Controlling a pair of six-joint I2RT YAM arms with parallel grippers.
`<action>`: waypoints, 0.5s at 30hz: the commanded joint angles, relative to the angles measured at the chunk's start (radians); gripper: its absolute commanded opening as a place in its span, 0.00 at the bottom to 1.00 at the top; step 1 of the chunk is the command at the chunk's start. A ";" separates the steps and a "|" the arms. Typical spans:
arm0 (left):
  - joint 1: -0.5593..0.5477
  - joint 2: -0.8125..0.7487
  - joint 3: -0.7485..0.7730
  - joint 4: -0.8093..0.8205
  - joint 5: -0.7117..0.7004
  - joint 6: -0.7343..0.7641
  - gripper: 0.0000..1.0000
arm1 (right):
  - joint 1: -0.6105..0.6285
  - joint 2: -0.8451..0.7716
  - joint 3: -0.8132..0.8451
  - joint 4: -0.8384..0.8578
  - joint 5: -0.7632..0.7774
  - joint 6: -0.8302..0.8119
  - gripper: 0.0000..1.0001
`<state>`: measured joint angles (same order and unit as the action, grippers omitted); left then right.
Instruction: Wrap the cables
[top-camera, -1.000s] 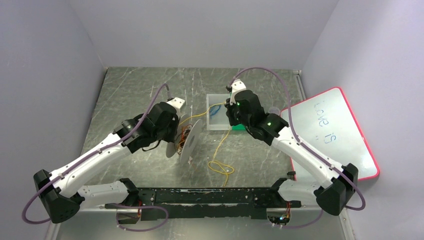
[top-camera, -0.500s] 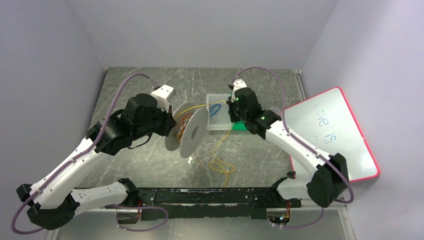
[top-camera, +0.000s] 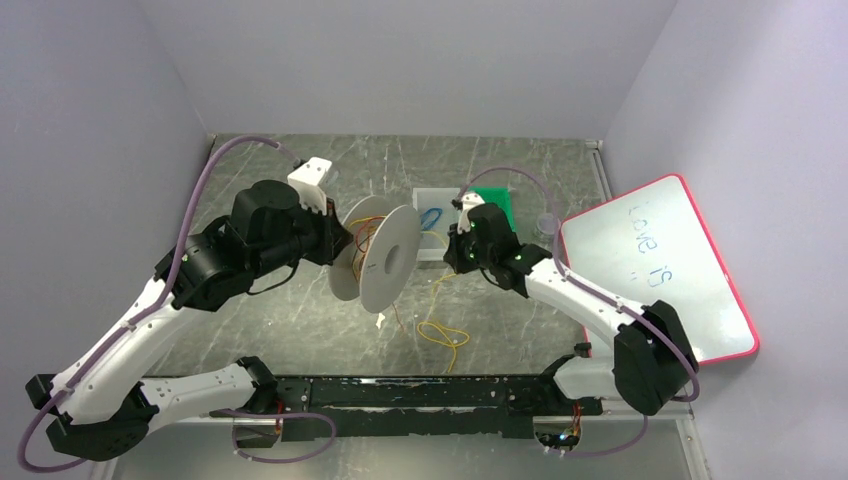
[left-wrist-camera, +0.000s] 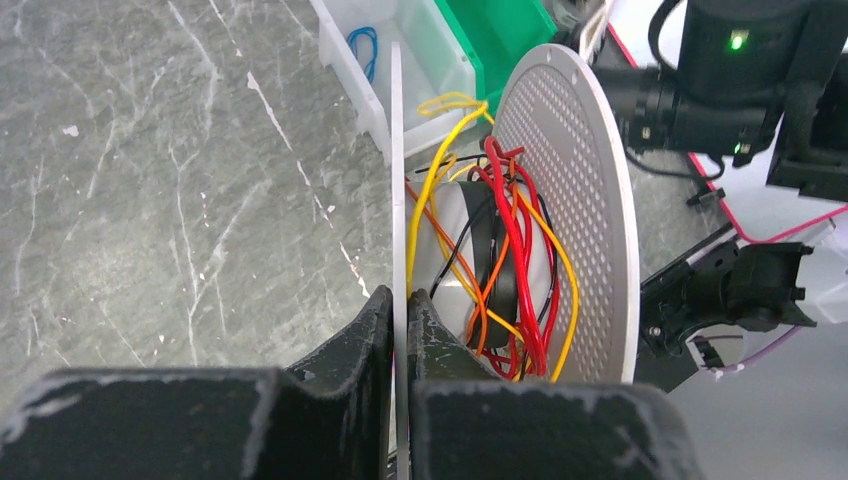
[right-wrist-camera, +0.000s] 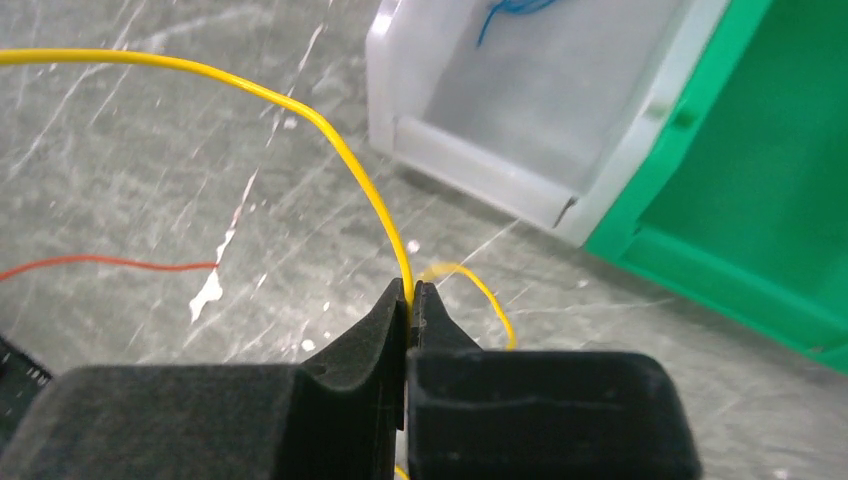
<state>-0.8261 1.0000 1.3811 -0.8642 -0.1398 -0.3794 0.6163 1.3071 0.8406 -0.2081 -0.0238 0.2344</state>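
Looking at this one, the weak spot is how loose everything sits on the spool (top-camera: 385, 262). The left gripper (left-wrist-camera: 400, 300) is pressed together on the thin edge of one flange. The spool looks lifted off the tabletop (top-camera: 280, 310), with its flanges roughly upright. That's a skinny bit of plastic to pinch, so if the line goes tight I'd guess the spool could twist or slip right out.

The cables (left-wrist-camera: 505, 250) (yellow, red, orange) are draped round the hub in sloppy loops, not snug turns, and a couple bulge out toward the flange rim. Any slack probably lets them hop over the edge.

The right gripper (right-wrist-camera: 411, 295) is clamped on the yellow cable (right-wrist-camera: 330, 130), pinching it right at the fingertips, near the clear bin (right-wrist-camera: 470, 160) and green bin (right-wrist-camera: 700, 250). A grip that shallow could let the wire slide through.

There's also a loose yellow tangle (top-camera: 443, 333) lying on the tabletop between the arms, plus a red strand (right-wrist-camera: 100, 264) trailing nearby. Either could knot up or snag on a bin corner when it gets pulled in.
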 joint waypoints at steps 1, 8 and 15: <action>0.005 -0.025 0.038 0.104 -0.070 -0.097 0.07 | -0.002 -0.042 -0.102 0.142 -0.152 0.102 0.00; 0.004 -0.016 0.041 0.124 -0.152 -0.143 0.07 | 0.060 -0.068 -0.246 0.334 -0.269 0.232 0.00; 0.007 -0.004 -0.005 0.121 -0.231 -0.164 0.07 | 0.213 -0.035 -0.317 0.444 -0.241 0.305 0.03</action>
<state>-0.8261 1.0046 1.3800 -0.8452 -0.2939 -0.5034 0.7593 1.2591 0.5476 0.1165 -0.2604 0.4736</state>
